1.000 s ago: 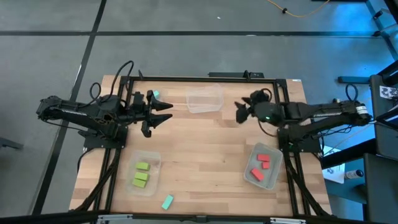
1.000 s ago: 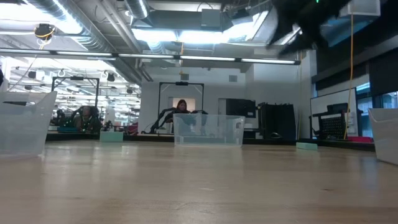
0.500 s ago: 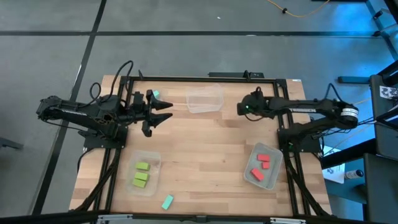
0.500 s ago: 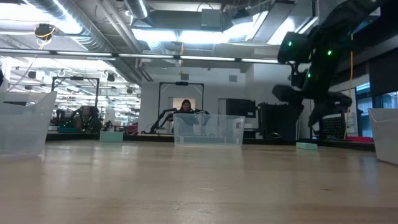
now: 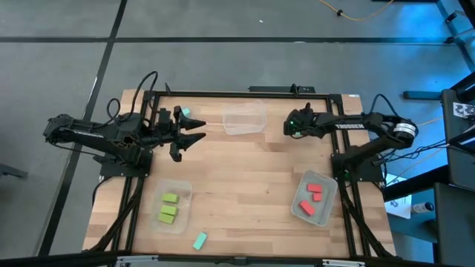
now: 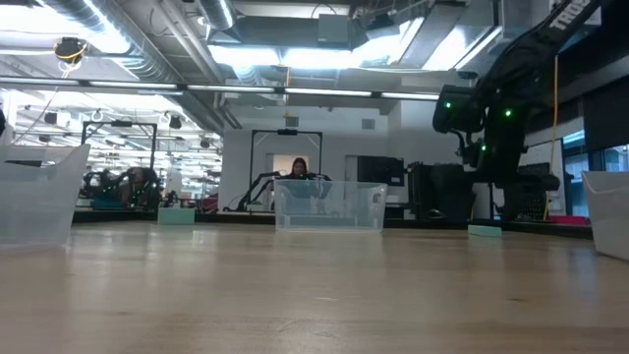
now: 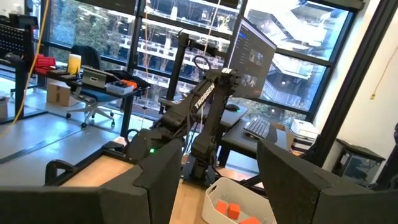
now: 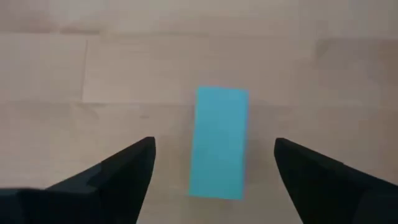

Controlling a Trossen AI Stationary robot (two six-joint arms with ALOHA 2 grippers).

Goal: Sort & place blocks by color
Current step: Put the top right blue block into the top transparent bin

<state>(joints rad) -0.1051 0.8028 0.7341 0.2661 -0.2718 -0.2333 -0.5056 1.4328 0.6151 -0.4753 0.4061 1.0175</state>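
Teal rectangular block lies flat on the wooden counter, between the right arm's spread, empty jaws, long axis running 12 to 6 away from the wrist. Farther off, the left arm's jaws wait released at 9 o'clock.

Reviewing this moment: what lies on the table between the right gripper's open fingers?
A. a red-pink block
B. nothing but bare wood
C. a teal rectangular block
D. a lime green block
C: the right wrist view shows a teal rectangular block lying on the wooden table between the right gripper's spread fingers, not touched by them.
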